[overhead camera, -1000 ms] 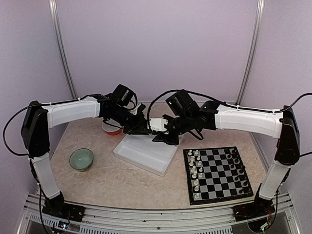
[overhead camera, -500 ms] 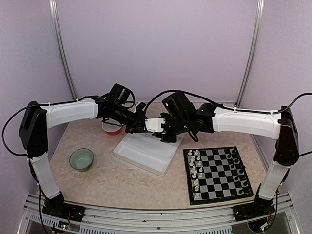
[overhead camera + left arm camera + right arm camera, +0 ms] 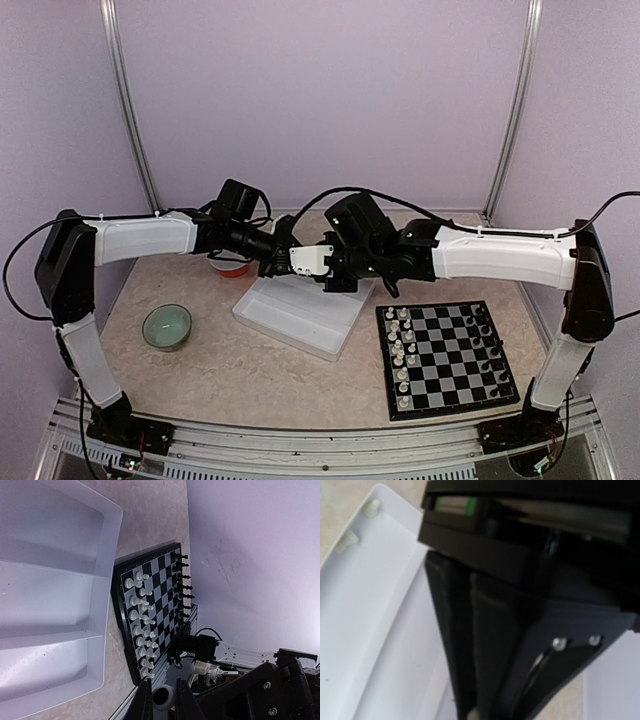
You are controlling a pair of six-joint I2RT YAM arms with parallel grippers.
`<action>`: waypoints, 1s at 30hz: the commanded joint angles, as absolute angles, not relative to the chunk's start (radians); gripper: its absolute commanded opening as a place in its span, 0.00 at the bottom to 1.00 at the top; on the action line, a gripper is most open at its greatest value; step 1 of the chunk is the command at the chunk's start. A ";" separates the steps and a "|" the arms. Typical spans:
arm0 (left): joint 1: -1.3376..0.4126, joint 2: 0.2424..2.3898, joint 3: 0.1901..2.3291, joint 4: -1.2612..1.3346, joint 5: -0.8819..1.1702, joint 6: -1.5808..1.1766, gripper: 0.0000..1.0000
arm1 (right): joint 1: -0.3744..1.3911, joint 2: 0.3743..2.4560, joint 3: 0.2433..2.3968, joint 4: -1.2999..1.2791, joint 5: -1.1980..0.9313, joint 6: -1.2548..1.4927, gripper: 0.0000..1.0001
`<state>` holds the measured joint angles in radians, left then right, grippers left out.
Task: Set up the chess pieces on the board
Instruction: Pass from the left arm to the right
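The board (image 3: 445, 355) lies at the front right, with white chess pieces (image 3: 400, 350) in its left columns and black ones (image 3: 482, 345) along its right edge. It also shows in the left wrist view (image 3: 155, 605). My left gripper (image 3: 283, 258) hovers over the white tray (image 3: 300, 310). In the left wrist view the left gripper (image 3: 163, 687) is shut on a cream chess piece (image 3: 164, 697), seen from its base. My right gripper (image 3: 330, 270) is right against the left one. Blurred black parts (image 3: 520, 605) fill the right wrist view, hiding its jaws.
A green bowl (image 3: 167, 326) sits at the left. A red bowl (image 3: 232, 264) is behind the left arm. Two small cream pieces (image 3: 370, 506) lie by the tray's corner (image 3: 380, 630). A small white block (image 3: 310, 258) shows between the two grippers.
Both grippers have turned and shifted a little over the tray. The board pieces have not moved.
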<state>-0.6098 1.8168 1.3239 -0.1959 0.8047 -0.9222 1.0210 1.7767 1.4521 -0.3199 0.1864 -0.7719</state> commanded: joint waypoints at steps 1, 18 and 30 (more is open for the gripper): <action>-0.610 1.759 1.315 -0.136 0.875 -0.948 0.09 | 1.028 1.735 1.451 -0.310 0.212 -0.802 0.24; -0.604 1.746 1.299 -0.100 0.896 -0.988 0.10 | 1.027 1.685 1.383 -0.282 0.265 -0.811 0.32; -0.604 1.751 1.293 -0.048 0.902 -1.033 0.10 | 1.030 1.700 1.441 -0.303 0.214 -0.750 0.24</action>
<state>-0.6067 1.7813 1.2957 -0.1120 0.8742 -1.0153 1.0210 1.7184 1.3994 -0.2878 0.2481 -0.7837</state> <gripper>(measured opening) 0.130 0.250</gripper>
